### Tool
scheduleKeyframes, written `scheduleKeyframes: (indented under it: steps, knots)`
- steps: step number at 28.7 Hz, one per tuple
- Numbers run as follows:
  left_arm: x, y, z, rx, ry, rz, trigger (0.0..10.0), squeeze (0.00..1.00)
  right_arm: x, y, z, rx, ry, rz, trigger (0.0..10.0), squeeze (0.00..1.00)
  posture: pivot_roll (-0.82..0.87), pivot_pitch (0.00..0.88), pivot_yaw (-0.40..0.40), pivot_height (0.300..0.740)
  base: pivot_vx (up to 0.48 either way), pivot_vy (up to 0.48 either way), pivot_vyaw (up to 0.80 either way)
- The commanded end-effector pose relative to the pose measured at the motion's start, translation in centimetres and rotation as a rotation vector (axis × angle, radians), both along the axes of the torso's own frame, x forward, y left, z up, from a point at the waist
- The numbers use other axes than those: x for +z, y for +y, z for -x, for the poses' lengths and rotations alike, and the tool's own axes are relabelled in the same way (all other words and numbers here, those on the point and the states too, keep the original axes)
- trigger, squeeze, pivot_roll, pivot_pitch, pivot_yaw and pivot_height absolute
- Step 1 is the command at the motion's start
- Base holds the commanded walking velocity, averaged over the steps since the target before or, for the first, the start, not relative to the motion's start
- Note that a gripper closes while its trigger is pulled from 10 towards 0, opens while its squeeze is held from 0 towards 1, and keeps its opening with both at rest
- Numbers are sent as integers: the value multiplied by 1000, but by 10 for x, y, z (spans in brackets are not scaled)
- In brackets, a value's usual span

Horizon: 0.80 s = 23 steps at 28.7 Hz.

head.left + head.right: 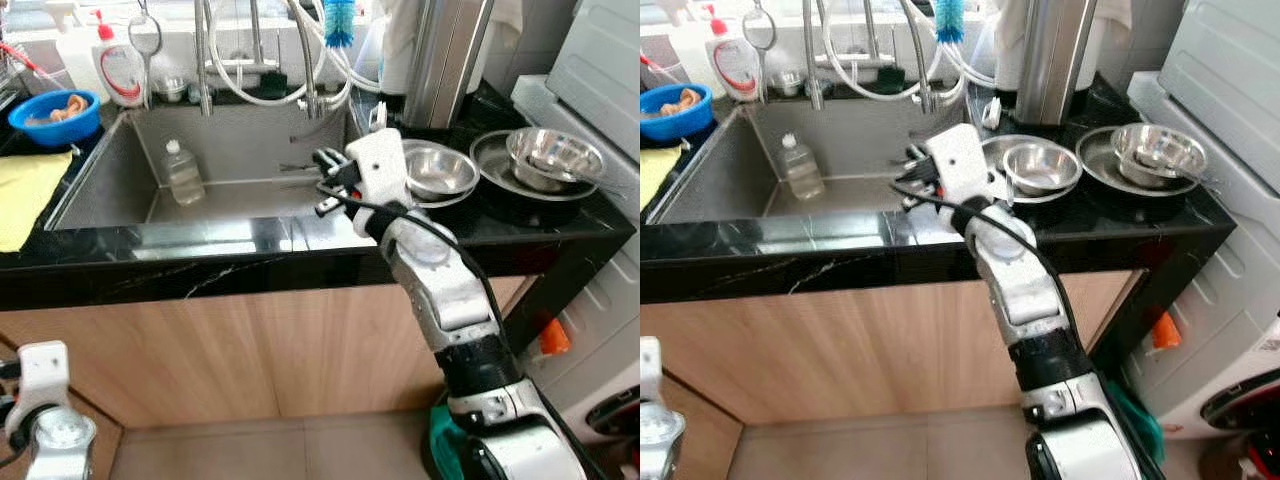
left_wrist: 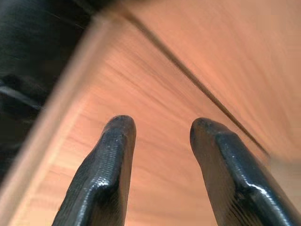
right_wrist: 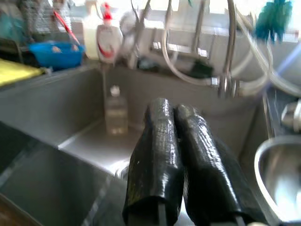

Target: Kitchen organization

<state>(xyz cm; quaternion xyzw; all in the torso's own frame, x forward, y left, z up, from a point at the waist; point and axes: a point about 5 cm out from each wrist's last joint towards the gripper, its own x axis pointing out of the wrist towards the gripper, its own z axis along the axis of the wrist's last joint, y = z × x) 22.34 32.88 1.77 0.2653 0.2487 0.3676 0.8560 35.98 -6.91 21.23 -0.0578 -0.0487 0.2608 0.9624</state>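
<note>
Sink (image 1: 100,190), steel, set in a black counter (image 1: 200,262); one clear plastic bottle (image 1: 184,172) stands upright on its floor, near the left wall and back. Right gripper (image 1: 327,183): raised over the sink's right front edge, fingers (image 3: 157,155) pressed together, holding nothing, pointed across the basin toward the bottle and well apart from it. Left gripper (image 2: 160,136): hangs low by the wooden cabinet front, fingers spread, moving. Steel bowls (image 1: 440,170) and plates (image 1: 555,158) sit on the counter right of the sink; blue bowl (image 1: 54,112), yellow cloth (image 1: 24,190) and soap bottle (image 1: 118,62) to the left; taps and hoses (image 1: 300,70) along the back. Step in hand, as judged: reach for the bottle, the one loose item in the basin. To do it well: part the fingers before descending, cross the basin under the hoses without snagging them, straddle the bottle's body below the shoulder, and close gently, since thin clear plastic probably flexes and may slip or tip if nudged from one side first.
</note>
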Motion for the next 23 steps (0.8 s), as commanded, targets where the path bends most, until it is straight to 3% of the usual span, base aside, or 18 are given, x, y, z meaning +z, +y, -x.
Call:
scheduleKeyframes:
  steps: [1, 2, 4, 6, 15, 21, 22, 23]
  knots:
    - [-11, -11, -2, -68, 66, 38, 10000, 0, 3, -1, -4, -8, 3, -12, 10000, 0, -142, 0, 30, 740, 0, 0, 0]
    - [-24, -24, -2, -141, 129, 98, 10000, 0, -1, -5, -8, -20, 28, -18, 10000, 0, -140, 0, 31, 740, 0, 0, 0]
    - [-27, -28, -2, -153, 136, 109, 10000, 0, -2, -6, -9, -23, 35, -21, 10000, 0, -140, 0, 31, 740, 0, 0, 0]
    - [-40, -47, -3, -255, 216, 147, 10000, 0, -4, -9, -15, -26, 46, -25, 10000, 0, -141, 0, 27, 740, 0, 0, 0]
    - [-58, -97, -12, -491, 317, 245, 10000, 0, -10, -14, -26, -57, 74, -34, 10000, 0, -136, 0, 20, 740, 0, 0, 0]
    - [-62, -109, -11, -528, 322, 274, 10000, 0, -16, -20, -31, -120, 80, 8, 10000, 0, -140, 0, 18, 740, 0, 0, 0]
    - [-63, -111, -10, -533, 323, 279, 10000, 0, -16, -20, -32, -126, 83, 0, 10000, 545, -143, 0, 19, 740, 0, 0, 0]
    - [-64, -112, -10, -538, 322, 285, 10000, 0, -17, -21, -32, -134, 85, -8, 10000, 1000, -144, 0, 21, 740, 0, 0, 0]
